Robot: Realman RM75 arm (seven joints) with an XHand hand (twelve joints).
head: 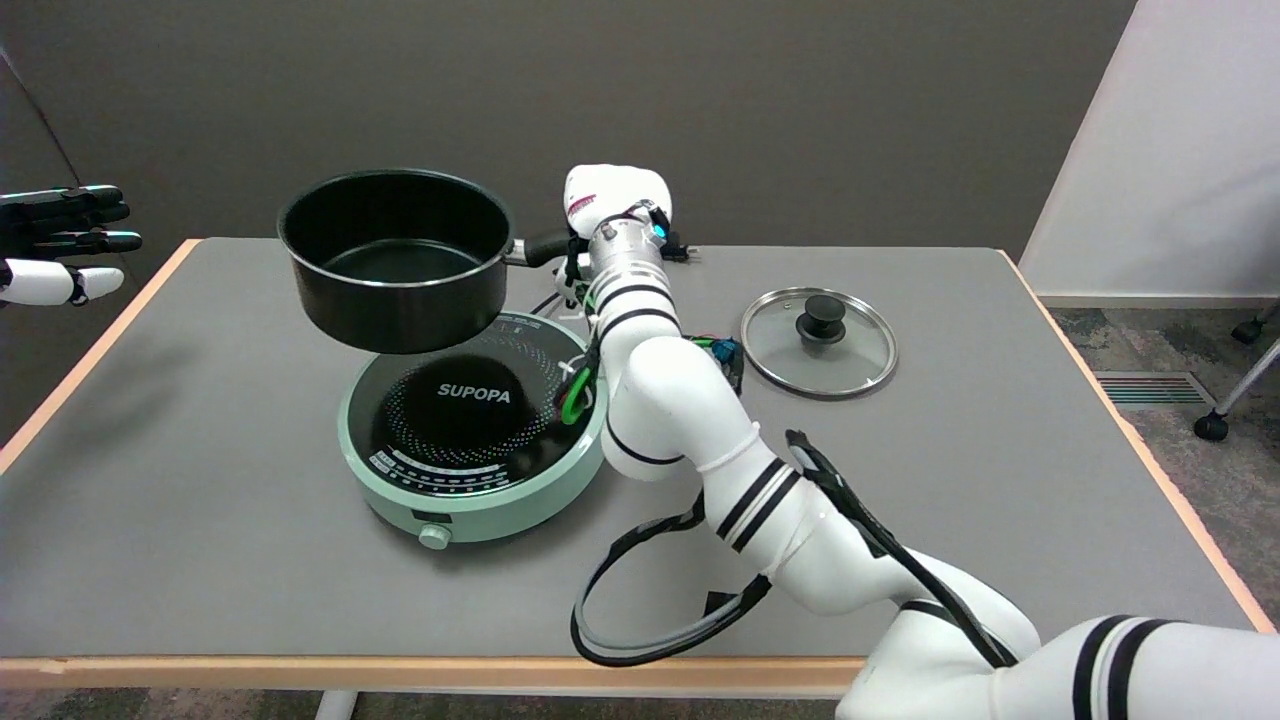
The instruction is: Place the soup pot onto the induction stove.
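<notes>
— One pot, and it's up in the air?

— Yes. The black soup pot [400,260] hangs clear above the induction stove [475,435], sitting over the stove's far left part rather than dead centre. It looks close to level, open side up, nothing inside that I can see.

— What has hold of it?

— The right robot hand [612,203], wrapped in white, is closed around the pot's black handle [540,247], which sticks out to the picture's right. The fingers themselves are hidden behind the wrap, so I can't tell how they lie.

— And the stove?

— Mint green body, black top with "SUPOPA" printed on it, a knob at the front. It rests on the grey bench [200,500], with the pot's shadow on its glass.

— Anything else?

— A glass lid [819,341] with a black knob lies flat on the bench, well to the right of the stove, beyond the arm.
</notes>
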